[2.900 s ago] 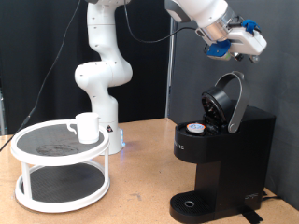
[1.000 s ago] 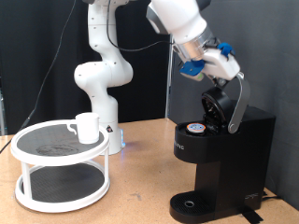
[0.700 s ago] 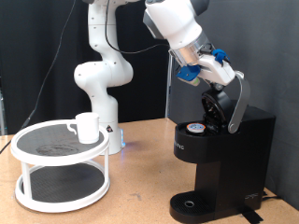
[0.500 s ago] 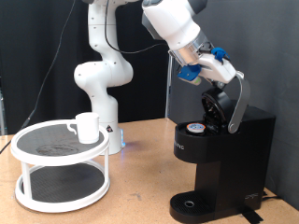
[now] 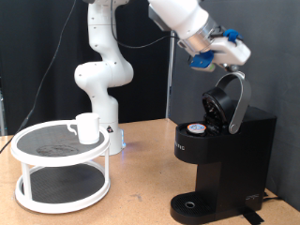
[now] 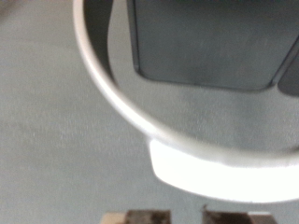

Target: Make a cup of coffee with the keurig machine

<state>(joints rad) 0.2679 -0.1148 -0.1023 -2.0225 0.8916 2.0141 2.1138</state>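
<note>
With the keurig machine (image 5: 223,159) lid raised and a pod (image 5: 196,129) seated, cup (image 5: 87,127) on the white stand (image 5: 62,173), nothing brewed; gripper (image 5: 232,53) above lid, finger spread unclear.

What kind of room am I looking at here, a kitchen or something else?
Probably a robotics lab, not a kitchen. A white robot arm stands on a plain wooden table before a black curtain, its tool above an open keurig machine.
</note>
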